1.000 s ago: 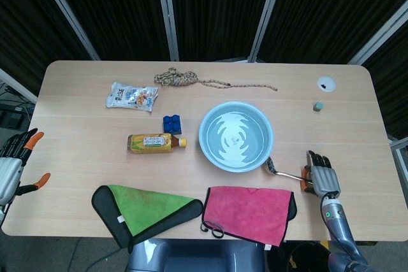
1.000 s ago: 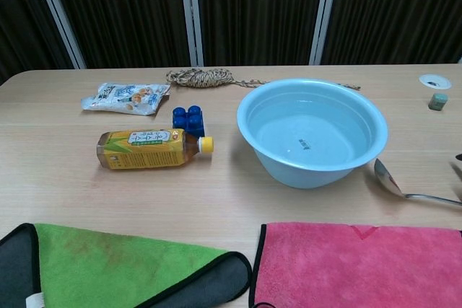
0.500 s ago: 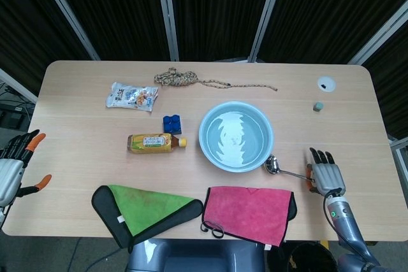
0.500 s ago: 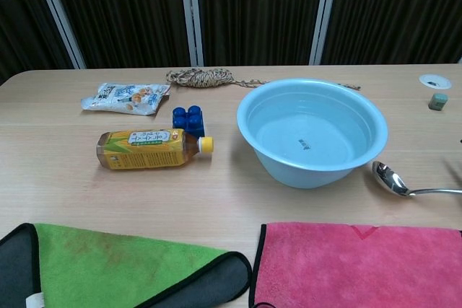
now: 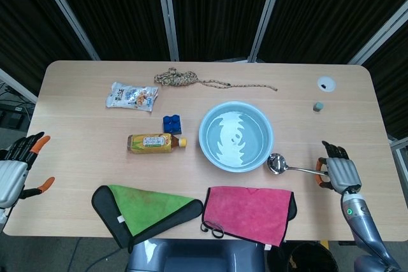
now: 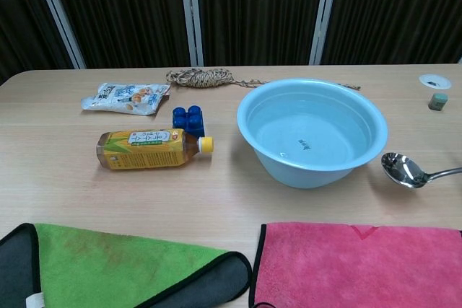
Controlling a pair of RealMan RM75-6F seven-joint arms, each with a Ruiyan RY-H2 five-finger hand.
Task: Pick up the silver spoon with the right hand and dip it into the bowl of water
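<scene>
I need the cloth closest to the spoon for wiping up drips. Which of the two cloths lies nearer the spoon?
The pink cloth, lying just below the spoon at the table's front edge. The green cloth sits further left, past the bowl.

Tea bottle [image 5: 156,143] beside blue block [image 5: 171,123]; snack packet [image 5: 132,96], rope [image 5: 185,78] — green cloth [image 5: 145,212], pink cloth [image 5: 250,212].

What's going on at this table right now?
The right hand holds the silver spoon by the end of its handle, near the table's right edge. The spoon's head sits just beside the bowl of water, outside the rim, so it has not been dipped yet. The left hand hovers with its fingers apart at the far left edge, holding nothing. A bottle, two cloths and other items lie untouched.
</scene>
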